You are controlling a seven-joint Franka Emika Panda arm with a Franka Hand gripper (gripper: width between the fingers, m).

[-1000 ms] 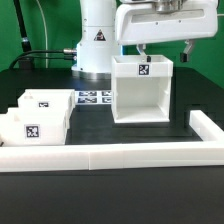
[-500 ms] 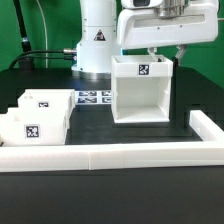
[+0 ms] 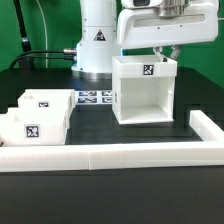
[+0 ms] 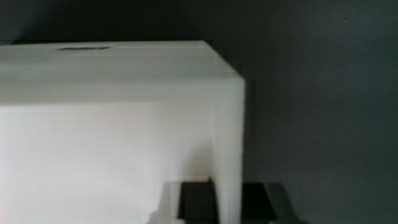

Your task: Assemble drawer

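The drawer's white cube-like housing (image 3: 148, 95) stands upright at the table's middle right, its open face toward the front and a square tag on its top front wall. My gripper (image 3: 167, 55) is at the housing's top, toward the exterior view's right, shut on its thin side wall. In the wrist view the housing (image 4: 107, 120) fills most of the picture, and its wall edge runs between my two dark fingers (image 4: 192, 205), with my gripper (image 4: 226, 205) astride it. Two shallow white tagged trays (image 3: 35, 115) sit one behind the other at the exterior view's left.
The long low white border rail (image 3: 120, 155) runs along the front and turns back at the exterior view's right (image 3: 208, 128). The marker board (image 3: 95, 98) lies flat between the trays and the housing. The robot base (image 3: 95, 40) stands behind.
My fingers have closed in from wide apart onto the housing's side wall. The housing has shifted slightly toward the exterior view's right.
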